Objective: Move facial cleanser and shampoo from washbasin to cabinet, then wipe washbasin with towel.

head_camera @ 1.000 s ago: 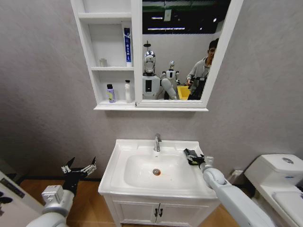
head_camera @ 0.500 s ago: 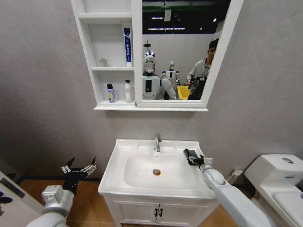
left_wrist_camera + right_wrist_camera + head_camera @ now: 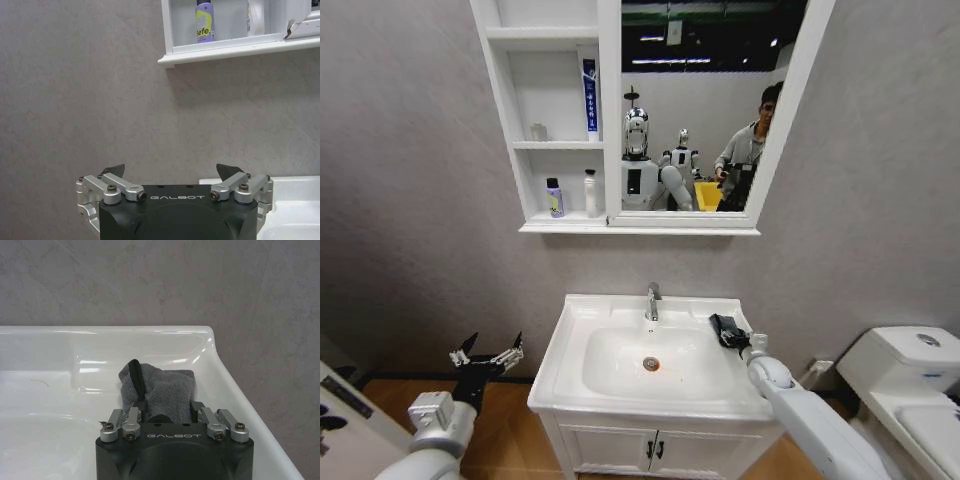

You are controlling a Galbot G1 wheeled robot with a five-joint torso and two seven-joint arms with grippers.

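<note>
Right hand (image 3: 735, 338) gripped towel (image 3: 727, 329) on washbasin (image 3: 580, 310) rim, right of centre; left hand (image 3: 486, 356) parked lower left, fingers spread, empty

— Where is the small black folded towel (image 3: 725, 330) placed?
— On the far right rim of the white rectangular ceramic washbasin (image 3: 582, 385), right of the chrome tap (image 3: 652, 300).
— And the white wall-mounted cabinet (image 3: 504, 120)?
— Mounted above the washbasin.
</note>
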